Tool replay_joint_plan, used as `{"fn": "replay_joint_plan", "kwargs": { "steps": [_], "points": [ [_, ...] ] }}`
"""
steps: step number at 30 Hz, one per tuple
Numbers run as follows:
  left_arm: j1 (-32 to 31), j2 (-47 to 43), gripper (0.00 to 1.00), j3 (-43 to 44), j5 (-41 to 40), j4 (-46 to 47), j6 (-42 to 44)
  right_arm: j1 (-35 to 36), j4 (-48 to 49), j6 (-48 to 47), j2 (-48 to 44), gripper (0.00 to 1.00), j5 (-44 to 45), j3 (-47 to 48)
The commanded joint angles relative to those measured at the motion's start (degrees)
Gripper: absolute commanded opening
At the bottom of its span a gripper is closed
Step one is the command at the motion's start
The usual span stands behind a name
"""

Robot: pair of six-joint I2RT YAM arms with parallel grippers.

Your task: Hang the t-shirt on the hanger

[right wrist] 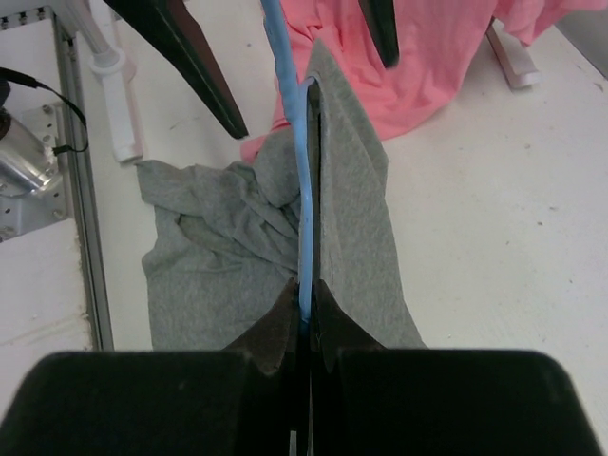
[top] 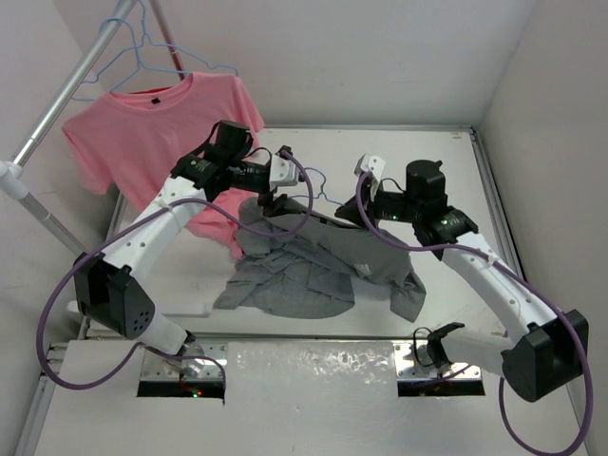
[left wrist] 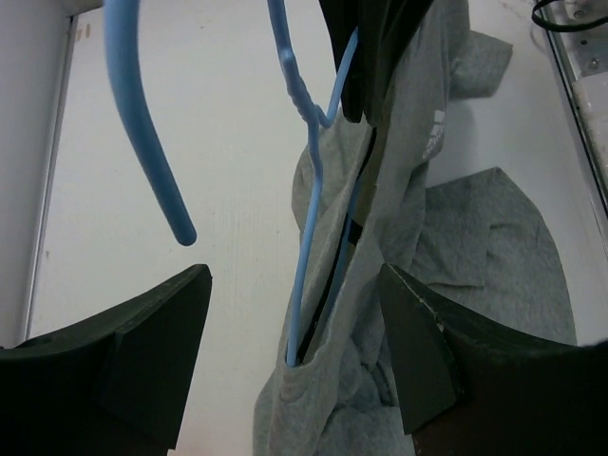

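Grey t-shirt (top: 304,271) lies crumpled mid-table on the white table (top: 446,171). One part of it is lifted up between the two arms, and the rest is spread flat toward the near edge.

Pale-blue hanger (left wrist: 306,190) stands upright in the lifted cloth. In the left wrist view its two wires run down and vanish into an opening in the grey cloth. The hook curves off to one side, clear of the shirt. The cloth hides how far in the wire reaches.

Right hand (right wrist: 304,318): fingers pressed together, pinching the hanger's wire. Grey cloth bunches against both fingers at the pinch; cannot tell whether any cloth is caught in it.

Left hand (left wrist: 294,332): spread wide, one finger on each side of the hanger and the hanging cloth. One finger is well clear of both. The other is just beside the grey fold; cannot tell if it touches. From above, this hand hovers over the raised part of the shirt, near the right hand.

Small white logo (left wrist: 432,133) shows on the hanging fold.

Pink t-shirt (top: 152,123) hangs from the metal rail (top: 66,81) at far left. Its lower edge comes down behind the left arm, close to the grey shirt.
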Motion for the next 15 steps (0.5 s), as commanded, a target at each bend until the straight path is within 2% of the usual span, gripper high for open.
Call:
{"fn": "replay_joint_plan", "kwargs": {
  "steps": [1, 4, 5, 6, 7, 11, 13, 15],
  "points": [
    [0.1, 0.3, 0.68, 0.1, 4.4, -0.2, 2.5, 0.4, 3.9, -0.8, -2.6, 0.00, -4.1, -0.3],
    [-0.4, 1.2, 0.61, -0.8, 5.2, 0.3, 2.1, 0.4, 5.1, -0.5, -2.4, 0.00, -4.5, -0.5],
    [-0.6, 1.4, 0.55, -1.4, 4.9, 1.3, -0.4, 0.4, 5.3, -0.3, -2.3, 0.00, -5.4, -0.4],
    [-0.6, 1.5, 0.42, -1.5, 4.3, 3.3, -1.7, 0.5, 5.3, -0.3, -1.8, 0.00, -5.9, -0.2],
    [-0.6, 1.5, 0.35, -2.0, 3.6, 4.7, -3.2, 0.5, 5.2, -0.4, -1.6, 0.00, -6.0, -0.2],
    [-0.7, 1.6, 0.18, -3.6, 2.6, 8.6, -8.8, 0.5, 4.7, -1.0, -1.4, 0.00, -5.5, -0.6],
    [-0.8, 1.5, 0.03, -4.1, 2.7, 9.3, -10.8, 0.5, 4.7, -1.0, -1.2, 0.00, -5.4, -1.0],
    [-0.8, 1.3, 0.00, -4.6, 1.6, 10.5, -14.7, 0.4, 5.0, -1.0, -1.4, 0.00, -4.8, -1.6]
  ]
}}
